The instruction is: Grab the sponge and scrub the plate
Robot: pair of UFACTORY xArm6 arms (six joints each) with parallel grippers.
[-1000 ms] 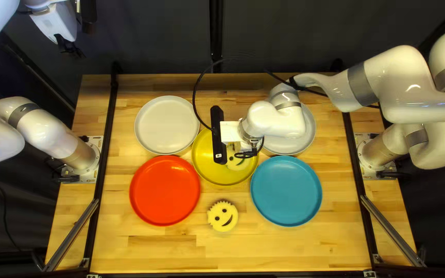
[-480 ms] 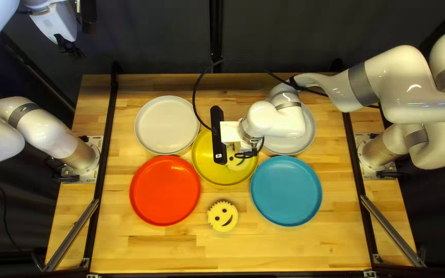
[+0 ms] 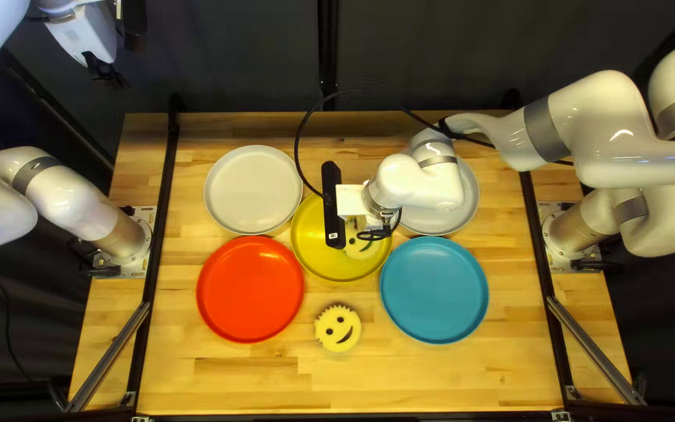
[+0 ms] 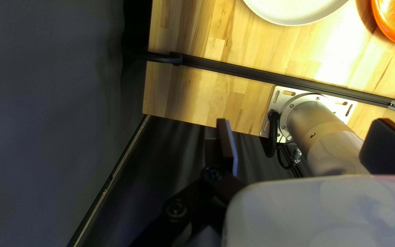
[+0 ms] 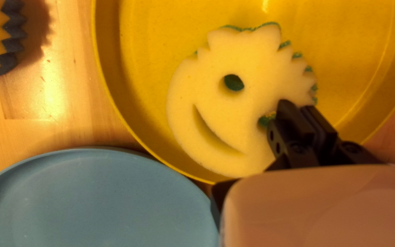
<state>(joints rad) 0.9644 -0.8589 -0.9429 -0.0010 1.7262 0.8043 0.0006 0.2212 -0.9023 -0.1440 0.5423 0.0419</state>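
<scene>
At the centre of the top left view, the smiling sponge [image 5: 225, 110] lies in the yellow plate [image 3: 341, 270], with the right gripper's [image 3: 351, 200] fingers closed together at its edge; whether they pinch it I can't tell. The left gripper [image 3: 105, 72] hangs wide open at the upper left, and another sponge [image 3: 337, 327] sits lower middle, between the red plate [image 3: 250, 289] and the blue one [image 3: 433, 290].

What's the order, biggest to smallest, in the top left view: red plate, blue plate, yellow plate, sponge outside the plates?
1. Red plate and blue plate: too alike to rank.
2. Yellow plate: looks smaller, though partly hidden and farther away.
3. Sponge outside the plates: smallest.
</scene>
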